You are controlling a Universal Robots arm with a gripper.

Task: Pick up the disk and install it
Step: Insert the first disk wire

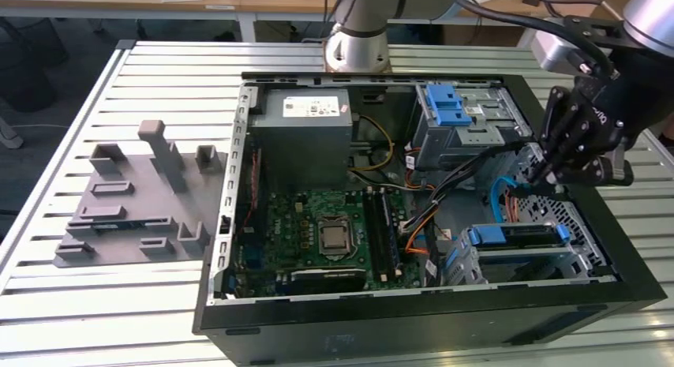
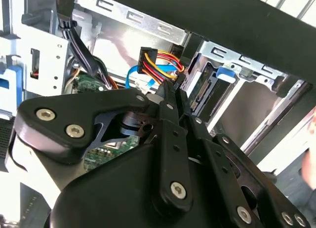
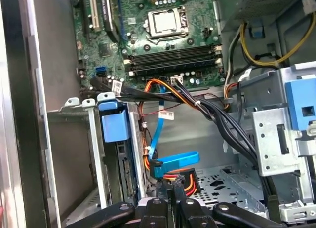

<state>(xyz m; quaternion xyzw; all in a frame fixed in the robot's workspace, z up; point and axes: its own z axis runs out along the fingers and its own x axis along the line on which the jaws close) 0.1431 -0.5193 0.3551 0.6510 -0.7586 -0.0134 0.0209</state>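
Observation:
The disk (image 1: 514, 236), blue-framed, sits in the lower drive bay at the front right corner of the open computer case (image 1: 421, 320). In the first wrist view its blue frame end (image 3: 114, 125) stands up in the silver bay. My black gripper (image 1: 539, 174) hangs inside the case just behind that bay, and its fingers are shut together. In both wrist views the fingertips (image 3: 170, 191) (image 2: 172, 87) meet right beside a black connector with red and yellow wires (image 3: 186, 181) (image 2: 150, 57) and a blue flat cable (image 3: 173, 164). I cannot tell whether they pinch the connector.
A grey power supply box (image 1: 305, 126) and a silver cage with a blue latch (image 1: 455, 106) fill the case's back. The green motherboard (image 1: 327, 233) lies in the middle, with black cable bundles (image 3: 217, 119) beside it. A grey fixture (image 1: 137, 201) rests on the slatted table at the exterior view's left.

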